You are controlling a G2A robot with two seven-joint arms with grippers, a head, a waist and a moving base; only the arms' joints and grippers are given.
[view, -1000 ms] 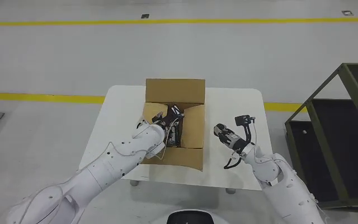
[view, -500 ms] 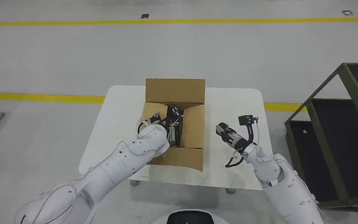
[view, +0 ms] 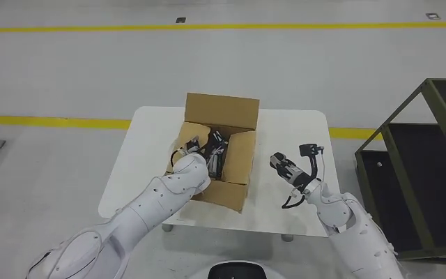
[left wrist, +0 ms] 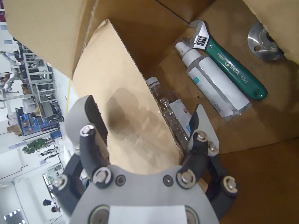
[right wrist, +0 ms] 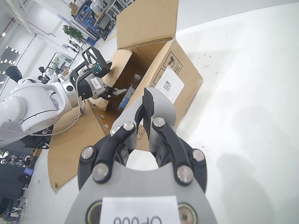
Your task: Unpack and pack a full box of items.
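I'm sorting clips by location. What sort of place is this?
Probably a factory or warehouse-style hall: long yellow lines painted on a smooth grey floor, tall metal storage racks in the background, and a white worktable in open space.

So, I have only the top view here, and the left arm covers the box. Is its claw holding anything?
Observer: No. The left claw is open, astride a side flap of the box, with one finger inside and one outside.
Operator: What lies on the bottom?
Observer: A green-handled wrench, a clear bottle with a white label beside it, a water bottle along the flap, and a metal flange.
Operator: And the other arm?
Observer: The right claw is shut on nothing, above the table beside the box.
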